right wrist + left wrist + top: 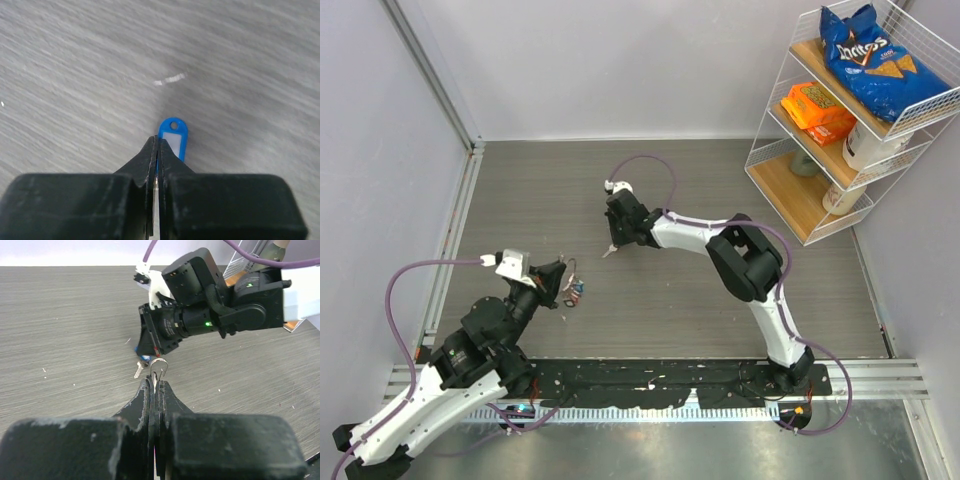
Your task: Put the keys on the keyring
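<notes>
Clamped shut at the near-left of the table (540, 190), the left gripper (157, 384) pinches the thin wire keyring (159, 360) upright between its jaws, with a small bunch of keys (576, 291) with blue and red tags hanging beside them. Facing it from just beyond, the right gripper (156, 142) has its jaws closed on a blue tag (174, 139), whose eyelet end pokes out past the fingertips. A silver key (137, 371) dangles below it, down by the table top, well below the ring and away from it.
</notes>
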`<action>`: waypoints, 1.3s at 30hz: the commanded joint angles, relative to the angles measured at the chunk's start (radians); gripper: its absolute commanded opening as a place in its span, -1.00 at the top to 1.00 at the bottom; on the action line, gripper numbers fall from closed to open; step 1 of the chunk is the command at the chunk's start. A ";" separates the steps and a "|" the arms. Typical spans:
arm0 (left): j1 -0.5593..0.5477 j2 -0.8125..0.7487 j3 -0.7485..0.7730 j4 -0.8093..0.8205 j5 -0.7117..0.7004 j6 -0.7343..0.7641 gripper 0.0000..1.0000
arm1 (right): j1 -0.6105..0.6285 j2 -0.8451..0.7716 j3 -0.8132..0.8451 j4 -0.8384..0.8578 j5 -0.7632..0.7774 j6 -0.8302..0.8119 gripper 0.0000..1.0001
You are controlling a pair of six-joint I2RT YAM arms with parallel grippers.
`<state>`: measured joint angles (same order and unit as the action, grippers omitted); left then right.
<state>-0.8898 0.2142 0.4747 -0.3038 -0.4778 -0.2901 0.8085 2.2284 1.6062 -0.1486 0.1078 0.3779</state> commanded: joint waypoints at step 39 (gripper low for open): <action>0.000 0.014 0.028 0.071 0.085 -0.011 1.00 | 0.167 -1.141 -1.061 0.113 0.055 0.273 -0.20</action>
<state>-0.8898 0.2089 0.4747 -0.3141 -0.4252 -0.3290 0.9676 1.1694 0.6353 -0.1650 0.2520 0.5831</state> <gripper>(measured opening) 0.027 0.536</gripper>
